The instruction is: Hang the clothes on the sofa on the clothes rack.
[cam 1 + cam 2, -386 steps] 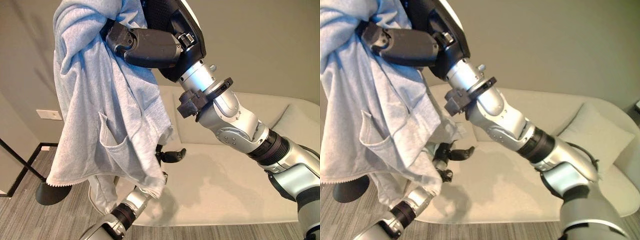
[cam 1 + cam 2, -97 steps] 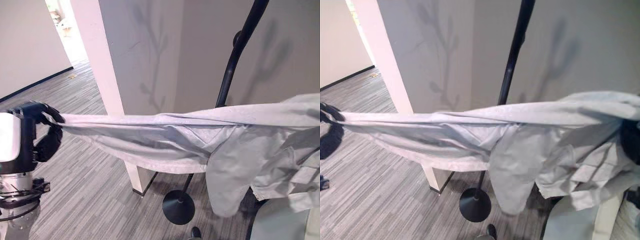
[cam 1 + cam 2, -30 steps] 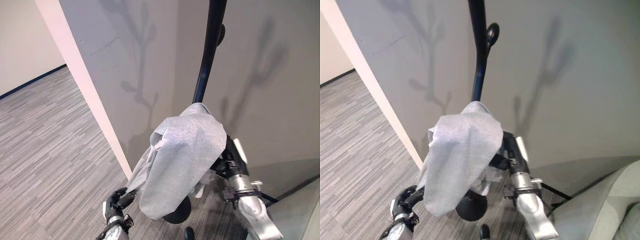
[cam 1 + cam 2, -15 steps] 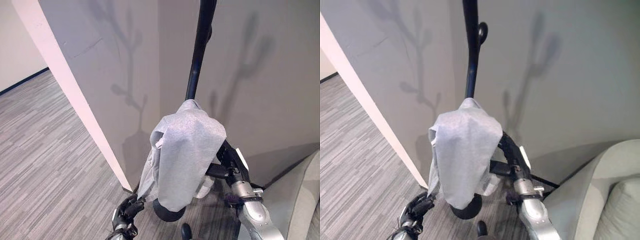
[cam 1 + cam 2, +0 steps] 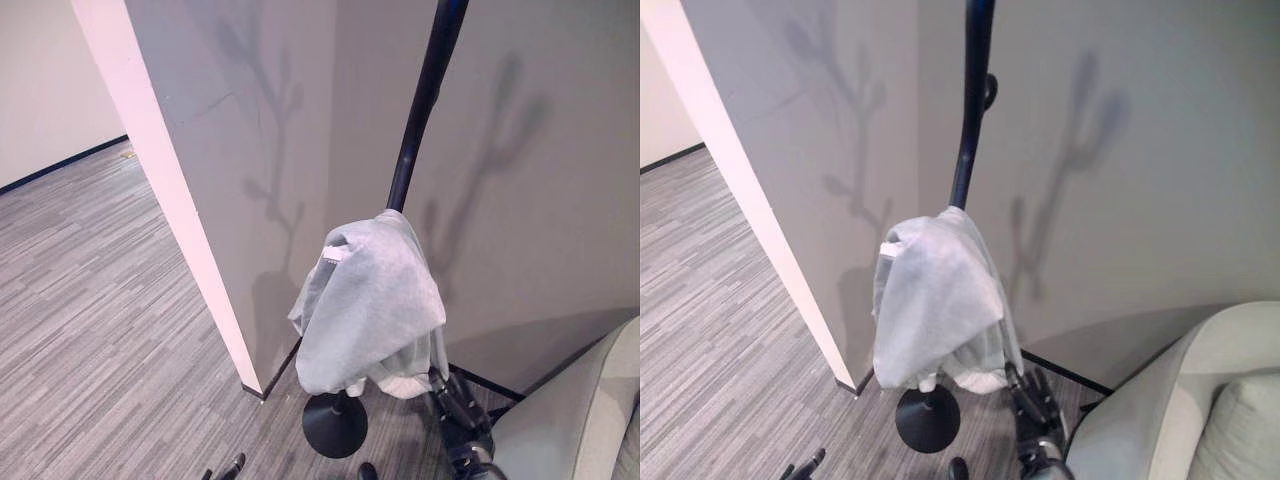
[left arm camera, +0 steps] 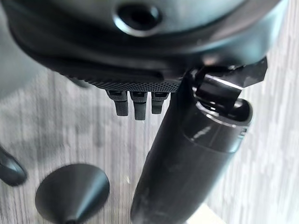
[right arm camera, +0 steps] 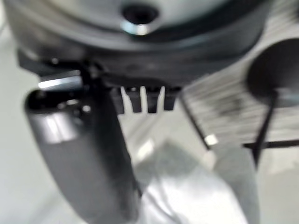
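R hand low by rack base, fingers relaxed, empty. L hand also loose, holding nothing. Garment draped on rack peg, off sofa. Best to pull arms clear w/o snagging hem; check drape sits balanced.
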Controlling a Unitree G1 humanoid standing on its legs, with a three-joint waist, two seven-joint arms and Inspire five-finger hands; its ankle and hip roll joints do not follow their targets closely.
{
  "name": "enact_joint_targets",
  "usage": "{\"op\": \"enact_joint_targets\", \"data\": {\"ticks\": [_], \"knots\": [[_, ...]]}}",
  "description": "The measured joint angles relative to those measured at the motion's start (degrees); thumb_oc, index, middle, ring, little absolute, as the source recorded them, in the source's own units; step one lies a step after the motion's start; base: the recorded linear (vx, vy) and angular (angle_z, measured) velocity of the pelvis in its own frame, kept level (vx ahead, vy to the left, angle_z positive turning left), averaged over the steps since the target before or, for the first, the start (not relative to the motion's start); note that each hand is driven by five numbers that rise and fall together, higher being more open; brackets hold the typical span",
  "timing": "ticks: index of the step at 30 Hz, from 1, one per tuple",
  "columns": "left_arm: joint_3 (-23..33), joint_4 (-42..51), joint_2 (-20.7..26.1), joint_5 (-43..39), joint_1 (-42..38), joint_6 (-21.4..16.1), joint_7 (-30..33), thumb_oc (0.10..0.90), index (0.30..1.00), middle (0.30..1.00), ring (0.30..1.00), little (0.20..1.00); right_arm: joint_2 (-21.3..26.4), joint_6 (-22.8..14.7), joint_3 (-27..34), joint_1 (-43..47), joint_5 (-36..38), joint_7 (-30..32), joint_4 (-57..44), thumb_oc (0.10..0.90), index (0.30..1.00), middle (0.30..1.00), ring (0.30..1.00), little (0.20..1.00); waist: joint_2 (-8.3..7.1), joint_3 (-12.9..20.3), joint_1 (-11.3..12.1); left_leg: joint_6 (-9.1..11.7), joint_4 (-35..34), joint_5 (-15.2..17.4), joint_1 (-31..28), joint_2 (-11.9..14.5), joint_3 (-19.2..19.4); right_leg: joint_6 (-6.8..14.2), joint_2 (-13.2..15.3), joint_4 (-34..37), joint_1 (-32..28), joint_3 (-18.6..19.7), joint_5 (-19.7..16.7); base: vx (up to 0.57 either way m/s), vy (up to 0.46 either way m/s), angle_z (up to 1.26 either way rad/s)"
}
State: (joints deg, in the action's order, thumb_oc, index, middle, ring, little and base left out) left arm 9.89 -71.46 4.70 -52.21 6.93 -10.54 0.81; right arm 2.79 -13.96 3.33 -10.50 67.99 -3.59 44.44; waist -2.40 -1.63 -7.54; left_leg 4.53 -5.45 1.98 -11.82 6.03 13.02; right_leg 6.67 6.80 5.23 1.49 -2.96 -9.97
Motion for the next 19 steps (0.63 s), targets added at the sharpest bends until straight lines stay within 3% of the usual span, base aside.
{"op": "enact_joint_targets", "data": {"ticks": [3, 5, 9, 12, 19], "knots": [[-0.9, 0.1, 0.3, 0.0, 1.0, 0.0, -0.2, 0.800, 0.900, 0.900, 0.900, 0.900, -3.1, 0.6, 5.4, 0.8, 5.6, 0.1, 5.1, 0.800, 0.900, 0.900, 0.900, 0.900, 0.22, 0.2, 0.2, -0.1, 0.0, 0.0, -0.1, -0.3, -0.2, 0.1, 0.4, 0.0, -0.2, -0.1, 0.0, 0.01, 0.037, 0.04], [-4.7, -0.1, 1.1, 0.3, 1.5, 0.0, -0.3, 0.800, 0.900, 0.900, 0.900, 0.900, -2.0, 0.8, 8.2, 5.4, 6.6, 0.0, 17.4, 0.800, 0.900, 0.900, 0.900, 0.900, 0.22, 0.4, 0.4, -0.2, 0.0, 0.1, -0.6, -0.4, -0.5, 0.2, 0.5, 0.0, -0.9, -0.3, 0.1, 0.00, 0.007, 0.08], [-11.2, -0.9, 2.2, 4.9, 0.3, 0.4, -1.9, 0.800, 0.900, 0.900, 0.900, 0.900, 3.6, 7.6, 6.3, 8.3, 3.1, 3.5, 37.0, 0.800, 0.900, 0.900, 0.900, 0.900, 0.70, 0.7, 0.7, -0.6, 0.0, 0.4, -0.7, -0.5, -0.9, 0.6, 1.1, -0.5, -1.0, -0.8, 0.5, -0.01, -0.002, 0.05], [-11.9, -2.4, 2.1, 7.5, -0.9, 0.7, -2.8, 0.800, 0.900, 0.900, 0.900, 0.900, 4.1, 10.2, 7.8, 7.3, 1.8, 4.5, 37.7, 0.800, 0.900, 0.900, 0.900, 0.900, 1.00, 0.7, 0.2, -0.6, 0.0, 0.4, -0.7, -0.5, -0.9, 0.5, 1.0, -0.3, -1.0, -0.8, 0.4, 0.00, 0.000, 0.00], [-11.9, -2.4, 1.9, 7.8, -1.1, 0.7, -2.9, 0.800, 0.900, 0.900, 0.900, 0.900, 4.6, 9.5, 7.1, 7.6, -2.2, 4.5, 33.3, 0.800, 0.900, 0.900, 0.900, 0.900, 1.81, 1.3, 0.6, -0.6, 0.0, 0.4, -0.7, -0.3, -0.9, 0.4, 0.8, -0.2, -1.1, -0.8, 0.4, 0.00, 0.000, 0.00]]}}
